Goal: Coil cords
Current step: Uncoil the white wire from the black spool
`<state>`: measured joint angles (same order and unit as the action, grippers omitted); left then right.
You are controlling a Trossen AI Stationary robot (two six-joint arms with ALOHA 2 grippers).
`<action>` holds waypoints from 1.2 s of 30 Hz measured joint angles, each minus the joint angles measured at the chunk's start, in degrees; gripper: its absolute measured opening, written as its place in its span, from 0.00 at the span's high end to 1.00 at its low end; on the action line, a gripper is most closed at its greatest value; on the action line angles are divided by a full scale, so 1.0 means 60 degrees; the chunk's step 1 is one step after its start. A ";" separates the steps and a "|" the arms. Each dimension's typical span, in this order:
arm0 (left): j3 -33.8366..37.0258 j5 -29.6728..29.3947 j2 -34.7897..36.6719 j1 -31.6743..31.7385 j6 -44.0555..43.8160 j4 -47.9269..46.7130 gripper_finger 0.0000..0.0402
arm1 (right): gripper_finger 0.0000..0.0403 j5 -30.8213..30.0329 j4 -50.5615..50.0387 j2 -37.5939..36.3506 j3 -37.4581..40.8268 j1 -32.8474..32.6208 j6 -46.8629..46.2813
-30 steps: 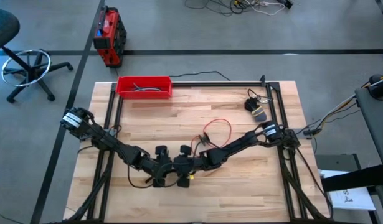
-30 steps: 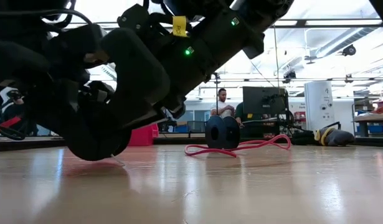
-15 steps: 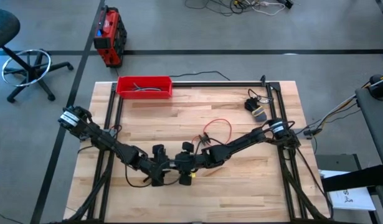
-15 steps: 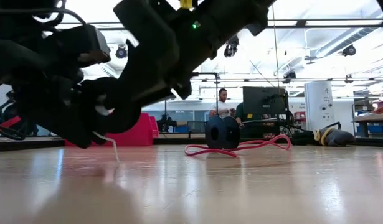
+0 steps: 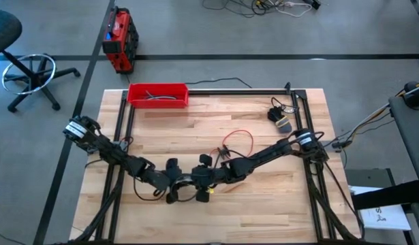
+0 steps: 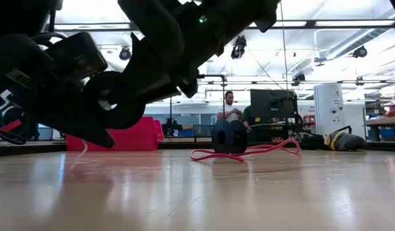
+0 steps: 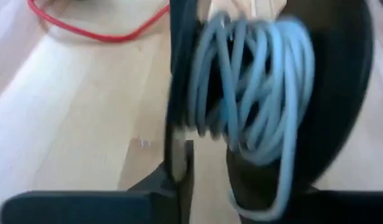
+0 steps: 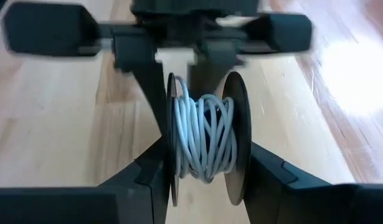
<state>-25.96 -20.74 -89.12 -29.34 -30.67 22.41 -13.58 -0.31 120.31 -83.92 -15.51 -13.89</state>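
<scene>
The white cord [image 8: 203, 140] is wound in several turns between two black discs [image 8: 236, 137], and both grippers hold this spool near the table's front middle. My right gripper [image 5: 200, 180] comes from the right and my left gripper [image 5: 178, 182] from the left, both shut on it. The spool fills the left wrist view [image 7: 253, 93]. The red cord [image 5: 240, 139] lies loose in a loop on the table farther back, next to its own black disc [image 6: 229, 136]. My left gripper comes at the spool from the table's left, opposite the right gripper. One finger [image 8: 152, 87] lies against the outer side of one disc; the other goes behind the coil, where I cannot see what it touches. My right gripper pinches the spool across its width, one finger [image 8: 155, 177] on the outer face of one disc [image 8: 172, 124] and the other finger [image 8: 263, 174] on the outer face of the other. The fingers come level from the table's right. The spool is lifted clear of the table.
A red tray [image 5: 158, 94] with short dark cables sits at the far left edge. A dark object with a cable [image 5: 281, 120] lies at the far right. A black frame [image 5: 301, 109] runs round the table. A person [image 6: 230, 106] sits in the room beyond.
Both grippers have risen a little with the spool and turned it between them. The loose white tail that hung to the table has drawn up and swung toward the table's left.
</scene>
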 joint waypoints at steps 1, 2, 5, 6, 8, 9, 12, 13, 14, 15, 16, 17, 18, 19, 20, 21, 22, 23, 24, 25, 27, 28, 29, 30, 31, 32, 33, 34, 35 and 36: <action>-0.0018 0.0130 0.0000 -0.0001 0.0020 -0.0112 0.82 | 0.65 -0.0062 -0.0040 0.0000 0.0000 -0.0004 0.0023; -0.0025 0.0297 -0.0004 -0.0022 0.0103 -0.0309 0.84 | 0.65 -0.0093 -0.0168 -0.0018 0.0008 -0.0009 0.0039; -0.0257 0.0553 -0.0006 -0.0018 0.0199 -0.0962 0.93 | 0.65 -0.0049 -0.0414 -0.0081 0.0015 -0.0015 0.0077; -0.0350 0.0562 0.0021 -0.0018 0.0193 -0.1191 0.96 | 0.65 -0.0079 -0.0564 -0.0108 0.0015 -0.0015 0.0080; -0.0435 0.0562 0.0039 -0.0018 0.0165 -0.1740 0.99 | 0.65 -0.0109 -0.0738 -0.0162 0.0015 -0.0015 0.0112; -0.0460 0.0562 0.0036 -0.0018 0.0167 -0.1874 0.99 | 0.65 -0.0152 -0.0819 -0.0191 0.0015 -0.0015 0.0156; -0.0556 0.0573 0.0100 -0.0018 0.0185 -0.1744 0.99 | 0.65 -0.0184 -0.1136 -0.0288 0.0015 -0.0016 0.0161; -0.0549 0.0573 0.0158 -0.0018 0.0181 -0.1799 1.00 | 0.65 -0.0225 -0.1233 -0.0323 0.0015 -0.0018 0.0161; -0.0533 0.0573 0.0232 -0.0018 0.0182 -0.1897 1.00 | 0.65 -0.0255 -0.1385 -0.0362 0.0015 -0.0018 0.0161; -0.0528 0.0571 0.0330 -0.0018 0.0170 -0.2054 1.00 | 0.65 -0.0251 -0.1529 -0.0410 0.0015 -0.0018 0.0161; -0.0527 0.0559 0.0450 -0.0018 0.0125 -0.2243 1.00 | 0.65 -0.0260 -0.1626 -0.0448 0.0015 -0.0015 0.0161; -0.0527 0.0511 0.0589 -0.0018 0.0062 -0.2446 1.00 | 0.65 -0.0259 -0.1708 -0.0485 0.0015 -0.0015 0.0158; -0.0540 0.0387 0.0732 -0.0018 -0.0011 -0.2701 1.00 | 0.65 -0.0259 -0.1814 -0.0521 0.0015 -0.0015 0.0161; -0.0545 0.0253 0.0909 -0.0018 -0.0049 -0.2955 1.00 | 0.65 -0.0259 -0.1904 -0.0535 0.0015 -0.0017 0.0161; -0.0545 0.0067 0.1115 -0.0018 -0.0078 -0.3155 1.00 | 0.65 -0.0258 -0.1949 -0.0535 0.0015 -0.0018 0.0161; -0.0541 -0.0158 0.1335 -0.0018 -0.0088 -0.3234 1.00 | 0.65 -0.0251 -0.2047 -0.0535 0.0015 -0.0018 0.0161; -0.0538 -0.0335 0.1565 -0.0015 -0.0088 -0.3224 1.00 | 0.65 -0.0240 -0.2122 -0.0535 0.0015 -0.0018 0.0161; -0.0538 -0.0439 0.1819 -0.0004 -0.0086 -0.3193 1.00 | 0.65 -0.0243 -0.2146 -0.0509 0.0015 -0.0018 0.0146; -0.0538 -0.0560 0.2068 0.0004 -0.0041 -0.3091 1.00 | 0.65 -0.0251 -0.2158 -0.0469 0.0015 -0.0018 0.0127; -0.0538 -0.0660 0.2287 0.0004 0.0001 -0.2965 1.00 | 0.65 -0.0255 -0.2139 -0.0422 0.0015 -0.0018 0.0071; -0.0534 -0.0733 0.2690 0.0022 0.0171 -0.2570 1.00 | 0.65 -0.0322 -0.2092 -0.0335 0.0015 0.0004 -0.0012; -0.0534 -0.0738 0.2848 0.0022 0.0323 -0.2324 1.00 | 0.65 -0.0495 -0.1988 -0.0282 0.0015 0.0018 -0.0074; -0.0531 -0.0734 0.2972 0.0022 0.0463 -0.2060 1.00 | 0.65 -0.0699 -0.1805 -0.0251 0.0015 0.0038 -0.0146; -0.0531 -0.0727 0.3066 0.0022 0.0592 -0.1759 1.00 | 0.65 -0.0905 -0.1703 -0.0244 0.0015 0.0078 -0.0193; -0.0531 -0.0717 0.3134 0.0022 0.0719 -0.1464 1.00 | 0.65 -0.1121 -0.1617 -0.0244 0.0015 0.0113 -0.0257; -0.0534 -0.0677 0.3169 0.0022 0.0820 -0.1261 1.00 | 0.65 -0.1316 -0.1423 -0.0244 0.0015 0.0152 -0.0294; -0.0534 -0.0597 0.3190 0.0022 0.0886 -0.1147 1.00 | 0.65 -0.1464 -0.1177 -0.0244 0.0015 0.0187 -0.0326; -0.0530 -0.0487 0.3193 0.0022 0.0924 -0.1075 1.00 | 0.65 -0.1649 -0.0981 -0.0244 0.0015 0.0216 -0.0338; -0.0527 -0.0332 0.3184 0.0022 0.0920 -0.1002 1.00 | 0.65 -0.1856 -0.0851 -0.0261 0.0015 0.0242 -0.0335; -0.0527 -0.0240 0.3166 0.0022 0.0889 -0.0984 1.00 | 0.65 -0.2021 -0.0706 -0.0284 0.0015 0.0265 -0.0335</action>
<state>-29.12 -22.18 -70.12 -29.21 -25.33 16.50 -25.71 -4.54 118.61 -83.83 -13.92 -15.90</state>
